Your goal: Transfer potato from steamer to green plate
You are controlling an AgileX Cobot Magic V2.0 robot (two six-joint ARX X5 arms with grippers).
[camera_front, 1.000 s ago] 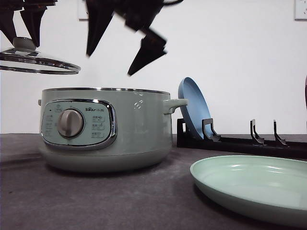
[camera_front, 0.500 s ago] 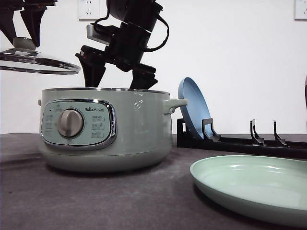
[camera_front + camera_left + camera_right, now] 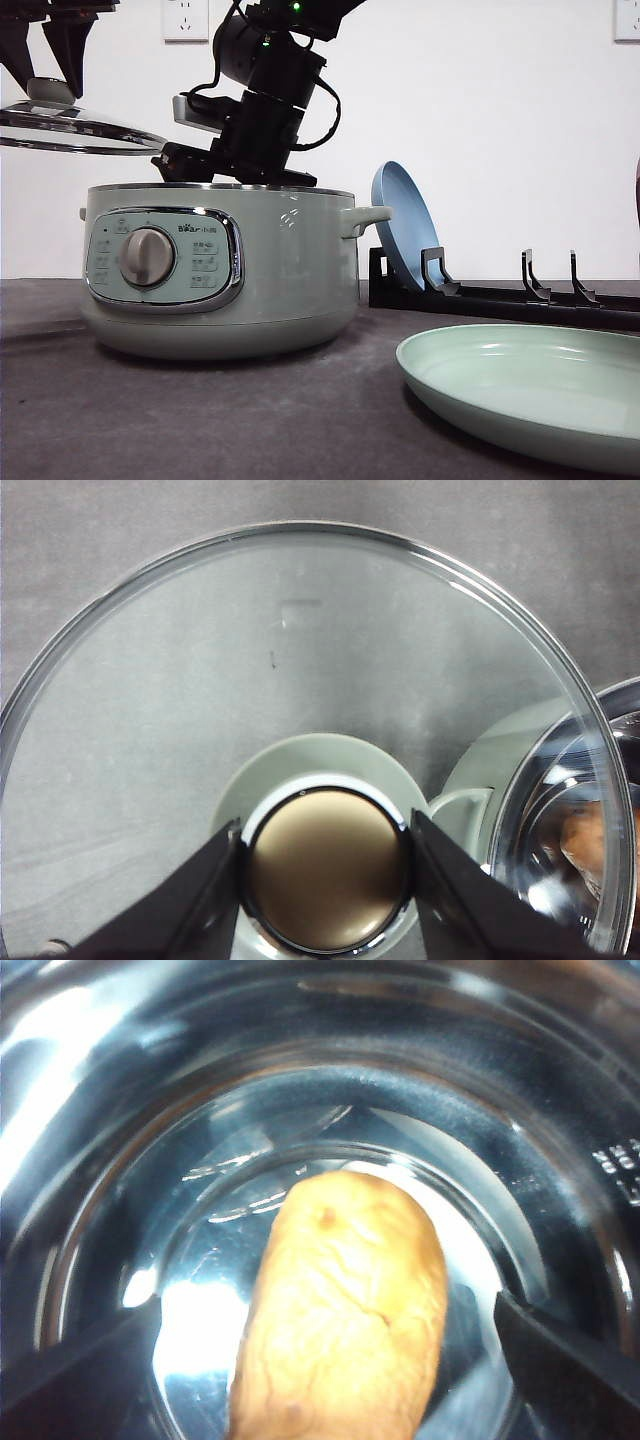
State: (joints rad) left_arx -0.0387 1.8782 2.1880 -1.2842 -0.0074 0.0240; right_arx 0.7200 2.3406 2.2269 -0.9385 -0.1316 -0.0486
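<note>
The steamer (image 3: 220, 270) has a smooth, satin sage-green shell with a chrome frame around its panel and a brushed silver dial; its inner bowl (image 3: 120, 1080) is mirror-bright metal. Inside the bowl, the potato (image 3: 340, 1310) has smooth, faintly wrinkled matt skin. The lid (image 3: 300, 680) is clear glass with a metal rim. Beside the steamer, the green plate (image 3: 530, 400) is glossy, on a matt grey table (image 3: 200, 420)

The steamer (image 3: 220, 270) is viewed side-on from low, near the surface (image 3: 200, 420). Its interior is viewed closely from above by the right wrist camera; its rim is shared with the left wrist view.
</note>
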